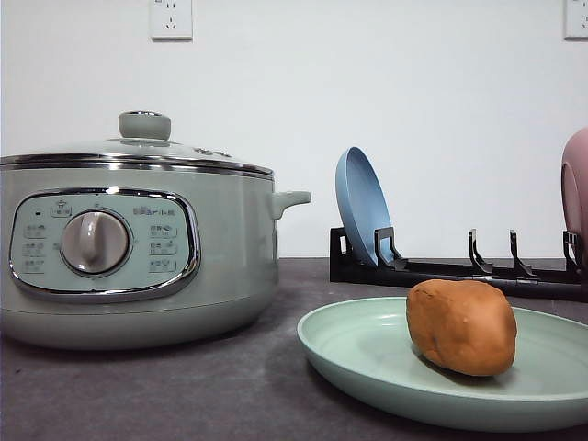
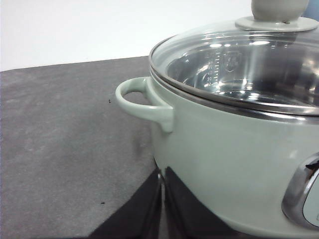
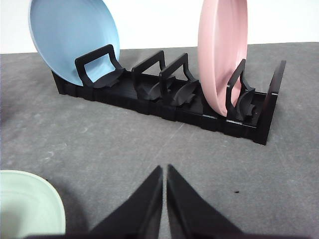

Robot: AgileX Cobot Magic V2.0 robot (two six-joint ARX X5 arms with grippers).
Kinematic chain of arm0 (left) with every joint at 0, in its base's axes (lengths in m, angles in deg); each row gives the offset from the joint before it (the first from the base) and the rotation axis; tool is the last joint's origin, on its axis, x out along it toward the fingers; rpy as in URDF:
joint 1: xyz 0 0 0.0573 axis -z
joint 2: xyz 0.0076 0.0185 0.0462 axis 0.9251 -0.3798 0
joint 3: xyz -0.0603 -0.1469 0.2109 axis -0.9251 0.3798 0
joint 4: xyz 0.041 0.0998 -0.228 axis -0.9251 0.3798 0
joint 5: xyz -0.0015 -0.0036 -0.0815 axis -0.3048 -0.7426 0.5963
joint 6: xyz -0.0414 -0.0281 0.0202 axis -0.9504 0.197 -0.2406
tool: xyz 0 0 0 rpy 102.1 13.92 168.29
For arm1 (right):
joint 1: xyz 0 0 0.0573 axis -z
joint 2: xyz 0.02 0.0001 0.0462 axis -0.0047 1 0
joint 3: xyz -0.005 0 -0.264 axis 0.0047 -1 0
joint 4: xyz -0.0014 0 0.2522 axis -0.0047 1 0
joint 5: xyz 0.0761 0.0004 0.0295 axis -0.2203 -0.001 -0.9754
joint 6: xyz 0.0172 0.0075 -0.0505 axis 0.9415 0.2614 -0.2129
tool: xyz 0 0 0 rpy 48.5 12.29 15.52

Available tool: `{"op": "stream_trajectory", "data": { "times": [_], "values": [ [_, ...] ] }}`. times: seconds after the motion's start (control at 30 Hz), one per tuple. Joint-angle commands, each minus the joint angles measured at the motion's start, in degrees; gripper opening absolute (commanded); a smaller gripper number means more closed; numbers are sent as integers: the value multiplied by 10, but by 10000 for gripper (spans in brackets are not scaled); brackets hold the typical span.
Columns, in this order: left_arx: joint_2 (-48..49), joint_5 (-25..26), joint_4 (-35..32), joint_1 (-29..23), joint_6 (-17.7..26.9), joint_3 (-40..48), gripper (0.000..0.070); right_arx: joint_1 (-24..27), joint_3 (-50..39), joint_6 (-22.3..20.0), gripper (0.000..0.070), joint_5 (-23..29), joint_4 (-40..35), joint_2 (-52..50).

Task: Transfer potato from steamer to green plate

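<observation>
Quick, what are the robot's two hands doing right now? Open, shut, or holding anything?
Left gripper: shut, fingers together, holding nothing, beside the steamer.
Right gripper: shut, holding nothing.

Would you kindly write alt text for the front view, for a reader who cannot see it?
An orange-brown potato rests on a pale green plate at the front right of a dark grey table. To its left stands a sage-green steamer with its lid on, and behind, a black rack holds an upright blue plate.
</observation>
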Motion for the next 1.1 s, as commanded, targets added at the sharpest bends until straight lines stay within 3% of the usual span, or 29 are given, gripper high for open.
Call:
{"op": "stream_trajectory", "data": {
  "times": [0.0, 1.07],
  "values": [
    [1, -1, 4, -1, -1, 12, 2, 1, -3, 1, 1, 0, -7, -1],
    [1, -1, 4, -1, -1, 12, 2, 1, -3, 1, 1, 0, -7, -1]
  ]
}}
